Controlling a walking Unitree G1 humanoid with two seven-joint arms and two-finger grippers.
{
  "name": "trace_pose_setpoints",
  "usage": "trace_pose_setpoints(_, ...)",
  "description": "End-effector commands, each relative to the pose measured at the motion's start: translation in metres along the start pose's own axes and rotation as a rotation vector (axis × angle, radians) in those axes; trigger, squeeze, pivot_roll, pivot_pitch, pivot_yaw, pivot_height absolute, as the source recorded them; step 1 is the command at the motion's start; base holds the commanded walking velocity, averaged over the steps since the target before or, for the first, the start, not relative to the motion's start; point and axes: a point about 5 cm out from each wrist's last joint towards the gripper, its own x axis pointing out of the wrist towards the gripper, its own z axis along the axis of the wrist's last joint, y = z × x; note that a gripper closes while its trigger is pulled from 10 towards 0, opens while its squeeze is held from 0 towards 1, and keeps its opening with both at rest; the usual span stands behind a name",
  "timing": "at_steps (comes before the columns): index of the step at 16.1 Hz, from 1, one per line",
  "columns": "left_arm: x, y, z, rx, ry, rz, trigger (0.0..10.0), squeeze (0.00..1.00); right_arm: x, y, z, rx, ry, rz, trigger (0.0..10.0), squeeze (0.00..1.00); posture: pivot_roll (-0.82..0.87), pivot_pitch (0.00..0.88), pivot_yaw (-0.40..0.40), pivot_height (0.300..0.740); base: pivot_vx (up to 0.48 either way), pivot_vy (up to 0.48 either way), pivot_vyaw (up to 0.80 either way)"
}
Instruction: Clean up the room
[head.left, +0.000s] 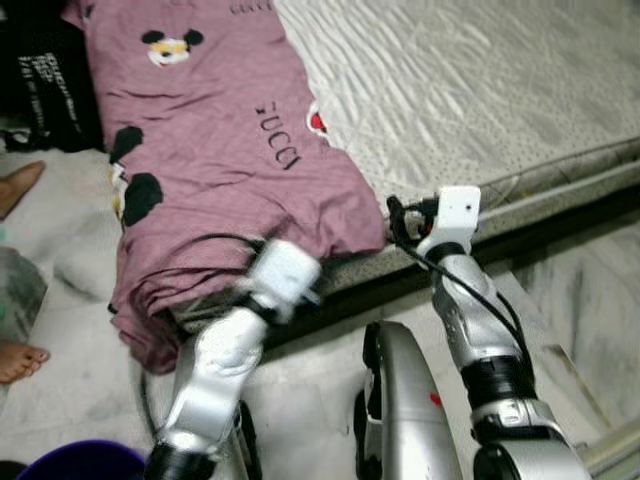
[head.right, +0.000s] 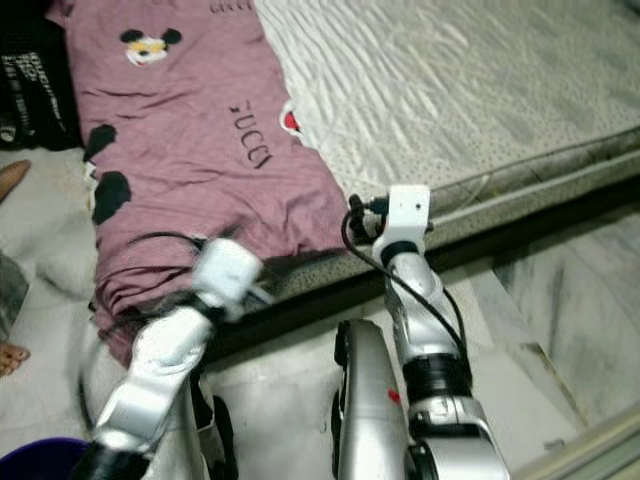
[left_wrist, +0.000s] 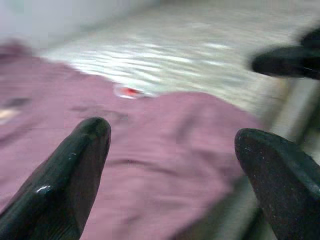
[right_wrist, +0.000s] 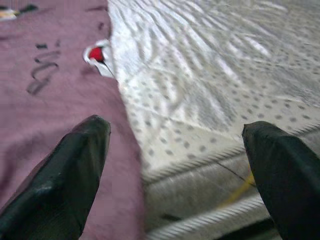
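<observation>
A mauve sheet (head.left: 220, 130) printed with cartoon mice and black lettering lies bunched over the left part of a pale quilted mattress (head.left: 480, 90) and hangs over its near corner. My left gripper (left_wrist: 175, 135) is open, held low in front of the sheet's hanging fold, with nothing between its fingers (left_wrist: 75, 165). At the mattress edge, just right of the sheet's corner, my right gripper (right_wrist: 177, 130) is also open and empty. In the right wrist view the sheet (right_wrist: 50, 100) lies before one finger and bare mattress (right_wrist: 210, 75) before the other.
A person's bare feet (head.left: 20, 185) (head.left: 20, 360) stand on the floor at the far left. A black bag (head.left: 45, 80) sits at the back left. A purple bucket rim (head.left: 85, 462) shows at the bottom left. Marble floor (head.left: 570, 280) runs along the mattress front.
</observation>
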Motion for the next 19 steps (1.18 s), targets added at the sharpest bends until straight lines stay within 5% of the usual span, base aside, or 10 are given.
trace_pose_setpoints(1, -0.006, 0.004, 0.004, 0.005, -0.026, 0.04, 10.0, 0.0, -0.001, -0.005, -0.005, 0.025, 0.013, -0.018, 10.0, 0.0, -0.02, 0.105, -0.033, 0.537, 0.0, 0.0, 0.0)
trace_pose_setpoints(3, -0.028, 0.024, 0.007, -0.089, -0.034, 0.289, 10.0, 0.0, -0.012, -0.005, -0.022, 0.087, 0.066, -0.014, 10.0, 0.0, -0.02, 0.083, -0.033, 0.537, 0.0, 0.0, 0.0)
trace_pose_setpoints(6, -0.042, 0.033, -0.004, -0.265, 0.027, 0.426, 10.0, 0.0, -0.027, 0.004, -0.036, 0.133, 0.089, 0.022, 10.0, 0.0, -0.02, 0.067, -0.026, 0.537, 0.0, 0.0, 0.0)
trace_pose_setpoints(10, -0.047, 0.04, -0.008, -0.314, 0.039, 0.462, 10.0, 0.0, -0.043, 0.017, -0.039, 0.196, 0.067, 0.062, 10.0, 0.0, -0.03, 0.044, -0.013, 0.537, 0.0, 0.0, 0.0)
trace_pose_setpoints(19, -0.046, 0.046, -0.022, -0.33, 0.07, 0.478, 10.0, 0.0, -0.043, 0.02, -0.021, 0.232, 0.007, 0.108, 10.0, 0.0, -0.05, 0.053, 0.001, 0.537, 0.0, 0.0, 0.0)
